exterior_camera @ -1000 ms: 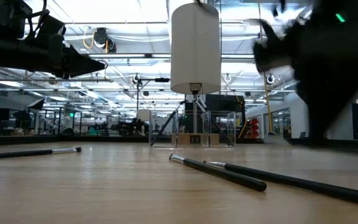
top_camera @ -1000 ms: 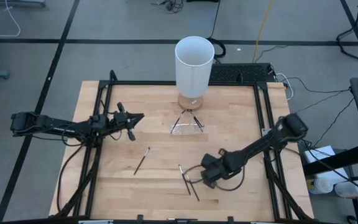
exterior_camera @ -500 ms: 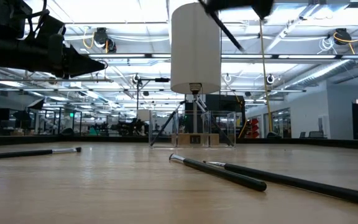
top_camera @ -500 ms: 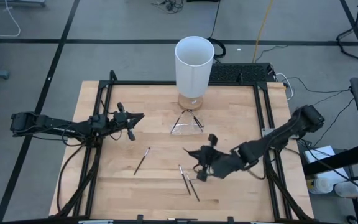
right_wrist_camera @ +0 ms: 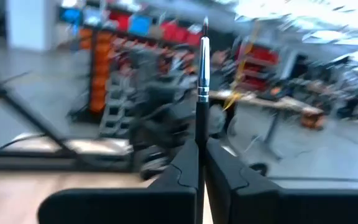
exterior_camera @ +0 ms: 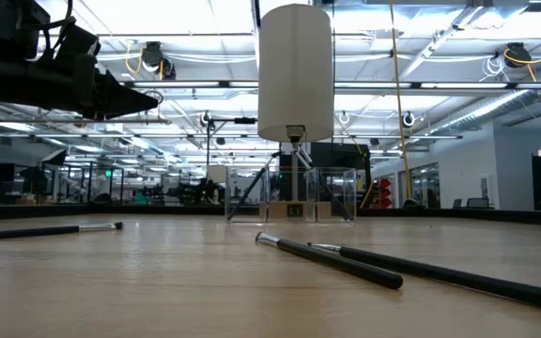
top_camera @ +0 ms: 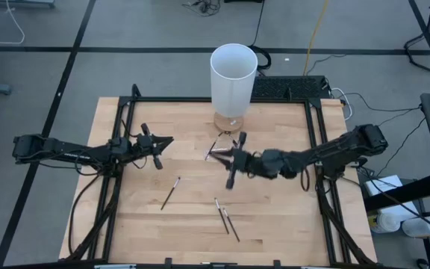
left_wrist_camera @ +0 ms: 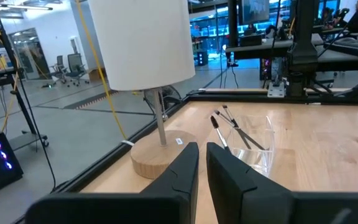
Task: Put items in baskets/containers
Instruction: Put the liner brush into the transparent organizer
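I see the right gripper (top_camera: pixel 222 155) reaching in over the middle of the tabletop (top_camera: pixel 192 224), close beside the clear container (top_camera: pixel 216 153). Its fingers (right_wrist_camera: pixel 182 171) are pressed together on one thin dark stick (right_wrist_camera: pixel 202 68), which stands up between them with its silvery ferrule and pale tip pointing away from the wrist.

The left gripper (top_camera: pixel 164 142) hangs over the left part of the tabletop, well apart from the container, pointing toward it. Its fingers (left_wrist_camera: pixel 182 171) stand nearly together with a narrow gap, and I see nothing between them.

The clear container sits just in front of the wooden base (left_wrist_camera: pixel 160 155) of the tall white cylinder (top_camera: pixel 234 75). Through the left wrist view I count at least two sticks (left_wrist_camera: pixel 232 127) already leaning inside it, pale tips up.

Three sticks lie loose on the tabletop: one (top_camera: pixel 169 193) left of centre, alone, and a pair (top_camera: pixel 226 218) lying close together nearer the front edge. In the low view that pair (exterior_camera: pixel 346 260) appears to overlap; I cannot tell whether they touch.
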You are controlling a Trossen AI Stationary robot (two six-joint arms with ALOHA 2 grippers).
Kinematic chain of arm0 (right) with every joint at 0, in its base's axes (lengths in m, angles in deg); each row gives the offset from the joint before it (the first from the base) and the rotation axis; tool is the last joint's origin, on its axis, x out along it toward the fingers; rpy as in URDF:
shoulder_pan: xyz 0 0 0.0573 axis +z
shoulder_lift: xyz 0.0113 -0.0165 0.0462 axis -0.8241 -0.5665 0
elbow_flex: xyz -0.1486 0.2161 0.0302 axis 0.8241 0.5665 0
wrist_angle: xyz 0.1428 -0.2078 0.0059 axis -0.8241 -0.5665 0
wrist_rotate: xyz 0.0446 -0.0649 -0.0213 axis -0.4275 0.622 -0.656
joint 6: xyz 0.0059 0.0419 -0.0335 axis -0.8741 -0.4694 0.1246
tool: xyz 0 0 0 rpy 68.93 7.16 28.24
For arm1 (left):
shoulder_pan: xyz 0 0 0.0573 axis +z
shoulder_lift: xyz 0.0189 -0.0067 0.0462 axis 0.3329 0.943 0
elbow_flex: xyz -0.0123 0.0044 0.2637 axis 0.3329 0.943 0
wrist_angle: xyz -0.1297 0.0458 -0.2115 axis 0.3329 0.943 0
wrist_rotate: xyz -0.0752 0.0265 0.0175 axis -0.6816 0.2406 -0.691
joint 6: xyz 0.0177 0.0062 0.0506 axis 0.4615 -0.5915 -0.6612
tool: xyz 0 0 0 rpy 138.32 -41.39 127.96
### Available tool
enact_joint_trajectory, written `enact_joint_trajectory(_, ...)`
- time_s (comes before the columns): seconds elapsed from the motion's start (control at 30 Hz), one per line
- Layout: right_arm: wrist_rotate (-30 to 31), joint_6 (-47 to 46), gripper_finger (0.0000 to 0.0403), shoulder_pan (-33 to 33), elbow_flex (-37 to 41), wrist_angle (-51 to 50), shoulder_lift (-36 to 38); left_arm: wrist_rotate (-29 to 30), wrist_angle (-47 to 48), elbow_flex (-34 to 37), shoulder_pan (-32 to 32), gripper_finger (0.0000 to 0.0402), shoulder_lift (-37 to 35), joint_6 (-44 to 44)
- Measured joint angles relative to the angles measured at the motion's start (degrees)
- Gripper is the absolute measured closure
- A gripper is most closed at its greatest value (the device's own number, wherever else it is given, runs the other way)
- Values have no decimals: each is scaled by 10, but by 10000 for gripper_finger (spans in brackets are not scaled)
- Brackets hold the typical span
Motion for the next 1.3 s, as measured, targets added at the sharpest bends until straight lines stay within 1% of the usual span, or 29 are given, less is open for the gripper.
enact_joint_trajectory(0.07,-12,-3,403,-32,52,75,1,0,9,0,0,360,0,1)
enact_joint_trajectory(0.17,-33,-62,403,-79,134,145,-1,0,12,0,0,360,0,1)
enact_joint_trajectory(0.27,-40,-132,403,-112,190,175,0,0,12,0,0,360,0,-1)
enact_joint_trajectory(0.37,-38,-160,403,-128,211,181,-15,1,7,0,1,360,0,-2)
enact_joint_trajectory(0.43,-40,-166,403,-130,211,203,-33,2,-5,0,0,360,0,-3)
enact_joint_trajectory(0.5,-41,-166,403,-126,194,228,-62,2,-19,0,1,360,0,-4)
enact_joint_trajectory(0.57,-36,-150,403,-119,181,227,-93,2,-30,0,1,360,0,-7)
enact_joint_trajectory(0.67,6,-131,403,-110,163,231,-140,2,-29,0,1,360,0,-9)
enact_joint_trajectory(0.8,56,-108,403,-100,159,276,-170,1,-27,0,1,360,0,-10)
enact_joint_trajectory(0.9,80,-106,403,-95,160,264,-172,1,-23,0,0,360,0,-20)
enact_joint_trajectory(1.07,82,-119,403,-95,160,220,-172,1,-19,0,1,360,0,-24)
enact_joint_trajectory(1.3,81,-135,403,-97,162,185,-172,1,-20,0,1,360,0,-20)
